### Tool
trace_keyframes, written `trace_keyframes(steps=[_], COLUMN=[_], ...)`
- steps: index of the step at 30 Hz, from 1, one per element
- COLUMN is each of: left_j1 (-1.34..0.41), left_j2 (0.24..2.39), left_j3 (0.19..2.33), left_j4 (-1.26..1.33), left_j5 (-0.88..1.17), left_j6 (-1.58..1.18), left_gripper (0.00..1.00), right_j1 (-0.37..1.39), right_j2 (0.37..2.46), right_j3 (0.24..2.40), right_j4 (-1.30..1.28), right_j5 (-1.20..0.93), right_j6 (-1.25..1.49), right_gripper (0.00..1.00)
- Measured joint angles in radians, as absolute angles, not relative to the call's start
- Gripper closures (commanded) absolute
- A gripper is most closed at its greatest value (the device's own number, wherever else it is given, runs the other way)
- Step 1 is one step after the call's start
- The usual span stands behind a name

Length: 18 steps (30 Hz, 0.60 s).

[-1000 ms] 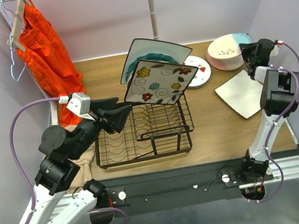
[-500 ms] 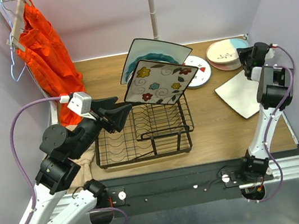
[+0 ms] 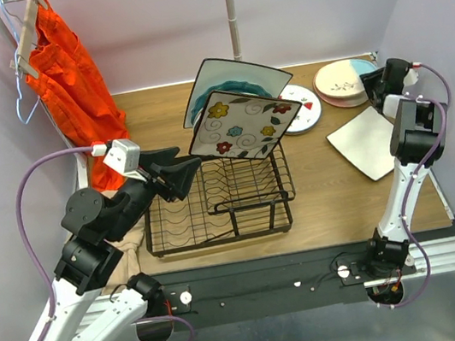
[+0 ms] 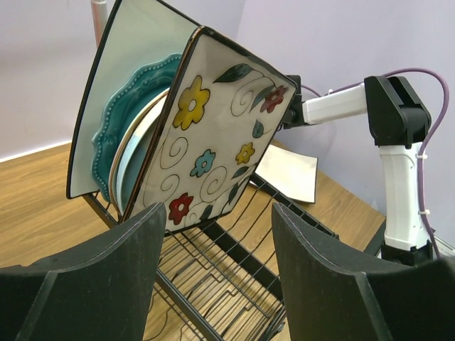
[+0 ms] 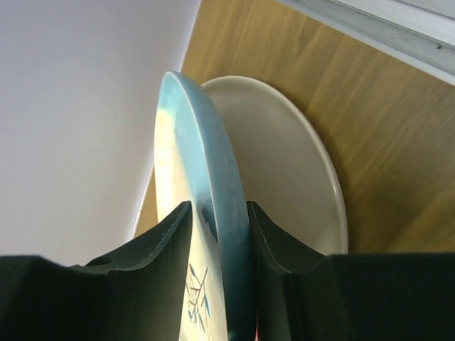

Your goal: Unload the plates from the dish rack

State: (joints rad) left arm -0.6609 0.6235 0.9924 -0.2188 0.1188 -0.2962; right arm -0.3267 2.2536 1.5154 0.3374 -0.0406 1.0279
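Observation:
The black wire dish rack [image 3: 217,215] holds a square flower-print plate [image 3: 242,123], a dark teal scalloped plate [image 3: 230,90] and a large square mint plate [image 3: 225,71], all upright. My left gripper [image 3: 177,171] is open and empty at the rack's left side, its jaws facing the flower plate [image 4: 220,135] over the rack wires [image 4: 234,263]. My right gripper [image 3: 374,82] is opening around the rim of a round mint floral plate [image 5: 206,163], which lies on a cream plate [image 5: 284,170] at the back right.
A red-fruit print plate [image 3: 303,108] lies right of the rack. A square white plate [image 3: 367,141] lies by the right arm. An orange garment [image 3: 65,75] hangs at the back left. A metal pole [image 3: 231,10] stands behind the rack.
My right gripper has lowered the mint floral plate onto the cream plate. The left arm has not moved.

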Motion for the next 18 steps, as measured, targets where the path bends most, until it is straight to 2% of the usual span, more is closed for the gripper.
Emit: trace_keyframes(steps=[10,18], left_j1=[-0.661,-0.661], left_j2=[0.601,0.588], left_j3=[0.992,0.989], left_j4=[-0.218,-0.218], left_j5=[0.119,0.119], left_j6=[-0.299,-0.299], left_gripper=[0.3,0.3], right_j1=[-0.327,-0.327], right_j2=[2.254,2.254], right_j3=[1.598,1.635], right_j4=[0.123,0.07], right_j5=[0.014,0.017], right_j6=[0.907,0.857], right_gripper=[0.54,0.52])
